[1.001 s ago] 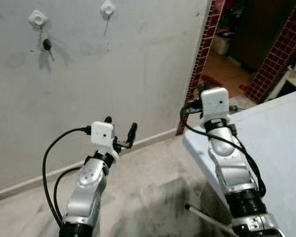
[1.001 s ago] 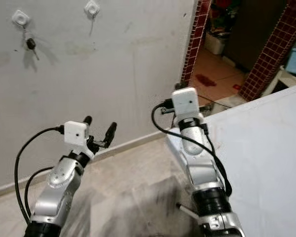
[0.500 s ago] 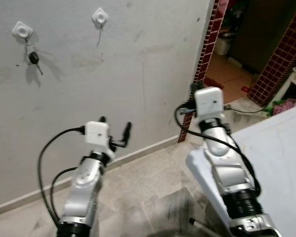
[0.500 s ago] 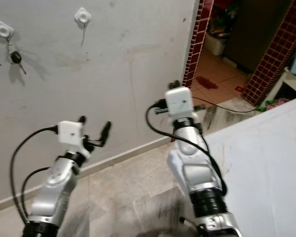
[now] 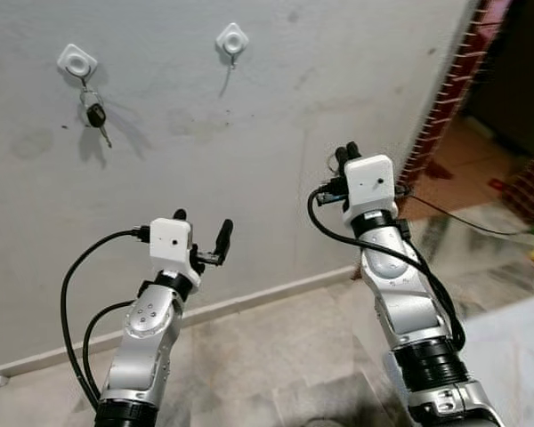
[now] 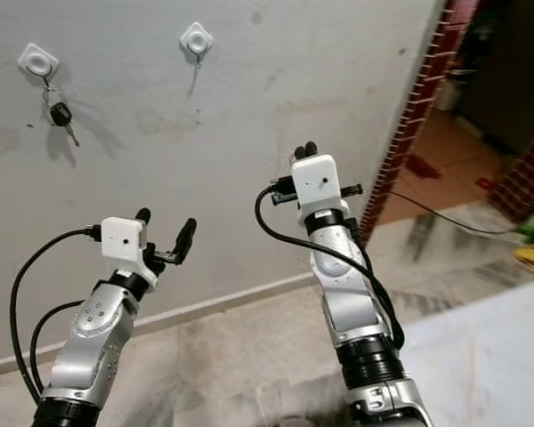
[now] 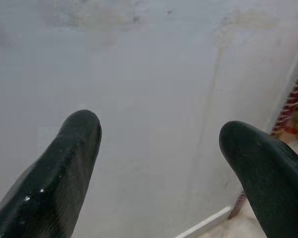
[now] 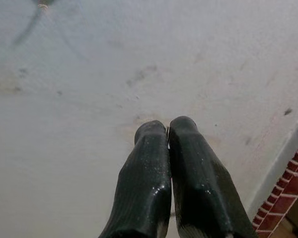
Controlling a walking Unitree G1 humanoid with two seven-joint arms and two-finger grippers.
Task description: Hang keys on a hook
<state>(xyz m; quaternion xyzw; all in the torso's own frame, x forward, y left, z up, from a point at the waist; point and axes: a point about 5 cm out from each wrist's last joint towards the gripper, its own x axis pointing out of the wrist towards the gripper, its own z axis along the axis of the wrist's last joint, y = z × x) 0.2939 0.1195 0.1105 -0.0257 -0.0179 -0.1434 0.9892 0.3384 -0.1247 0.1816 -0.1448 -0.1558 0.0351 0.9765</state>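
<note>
1. Since the earlier frame the head view has been swung toward the wall: the brick doorway has slid to the edge, and the white bench beside the right arm is now reduced to a corner. Both arms are raised as before.
2. Keys (image 5: 95,116) are seen already hanging from the left hook (image 5: 76,61), above and outboard of the left claw (image 5: 202,231), well apart from it. Long axis is roughly vertical, with the key blade angled slightly off plumb.
3. A second hook (image 5: 232,39) is seen empty, above and between the two claws; it is closer to the right claw.
4. Left claw is spread wide and empty, pointed at bare wall (image 7: 154,89). Right claw (image 8: 167,134) is pressed closed; a thin pale sliver shows between the tips, too small to identify.
5. Nearer arm to the keys: left. Judged: task looks not yet done, as the right claw still holds something small.
6. Materials: hooks are white, square, rounded plastic pads with a small peg; keys have a black plastic head on a metal ring; wall is matt grey plaster, stained and scuffed; claw fingers are black and finely ribbed.
</note>
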